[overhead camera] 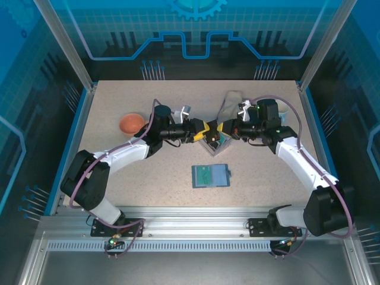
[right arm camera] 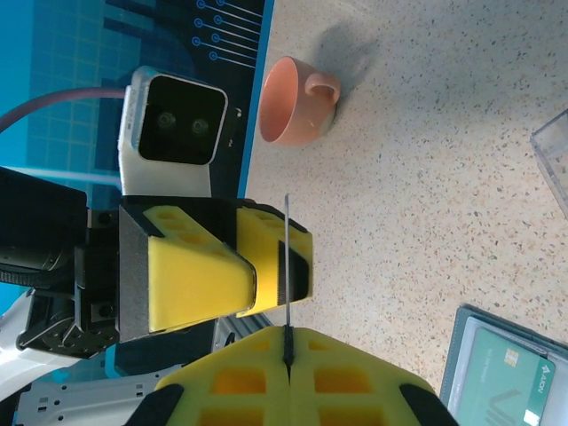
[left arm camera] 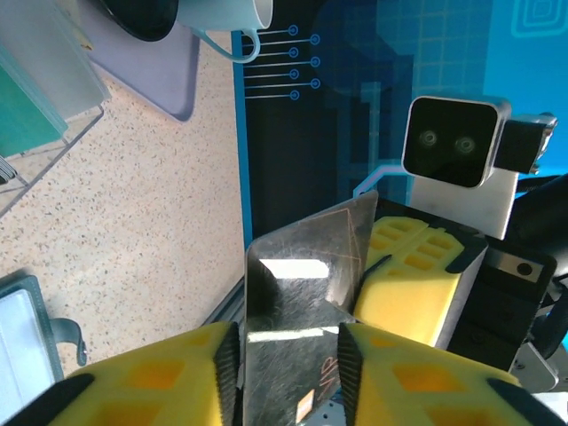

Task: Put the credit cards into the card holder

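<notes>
On the bench [overhead camera: 166, 196], the slate-blue card holder [overhead camera: 221, 176] lies below both end effectors, with a teal card [overhead camera: 203, 176] resting in it, so that part looks done. The dark, glossy, scuffed card [left arm camera: 297, 293] remains: the right end effector [right arm camera: 288, 342] pinches it aloft, while the left end effector [left arm camera: 288, 351] brackets its edges, grip unclear.

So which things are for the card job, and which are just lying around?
For the job: dark card, teal card, blue card holder.
Just lying around: orange cup, light blue cup.
</notes>
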`<control>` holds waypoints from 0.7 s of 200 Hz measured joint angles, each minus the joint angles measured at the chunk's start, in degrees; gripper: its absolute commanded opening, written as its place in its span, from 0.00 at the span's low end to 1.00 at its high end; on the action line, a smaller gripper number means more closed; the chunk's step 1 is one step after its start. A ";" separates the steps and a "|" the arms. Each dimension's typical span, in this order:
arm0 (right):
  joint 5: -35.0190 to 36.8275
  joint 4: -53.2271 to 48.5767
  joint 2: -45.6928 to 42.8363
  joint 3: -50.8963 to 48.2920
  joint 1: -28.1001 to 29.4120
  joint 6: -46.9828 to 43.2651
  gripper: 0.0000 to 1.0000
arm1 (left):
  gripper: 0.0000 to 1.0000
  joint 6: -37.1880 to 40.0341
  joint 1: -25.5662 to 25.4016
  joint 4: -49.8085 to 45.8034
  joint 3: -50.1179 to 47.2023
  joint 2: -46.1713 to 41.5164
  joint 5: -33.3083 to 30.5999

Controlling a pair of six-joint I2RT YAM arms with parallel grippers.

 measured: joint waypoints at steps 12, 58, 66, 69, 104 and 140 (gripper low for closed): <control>0.00 0.07 0.00 -0.09 0.00 0.13 0.00 | 0.26 0.02 0.02 0.24 0.00 0.00 0.04; 0.37 0.98 0.00 -1.33 -0.02 0.68 0.00 | 0.09 -0.59 0.02 1.05 0.00 0.00 0.28; 0.52 0.98 0.00 -1.62 -0.07 0.66 0.01 | 0.07 -0.70 0.02 1.40 0.00 0.00 0.44; 0.63 0.98 0.00 -1.77 -0.09 0.68 0.02 | 0.05 -0.66 0.02 1.46 0.00 -0.02 0.44; 3.65 -2.75 -0.66 -2.71 -0.09 -1.90 0.27 | 0.00 2.32 -0.07 -3.08 -0.13 -0.61 -0.09; 17.27 -13.90 -2.62 -4.98 2.73 -8.98 0.56 | 0.00 10.58 -0.98 -16.63 -1.55 -4.24 -4.44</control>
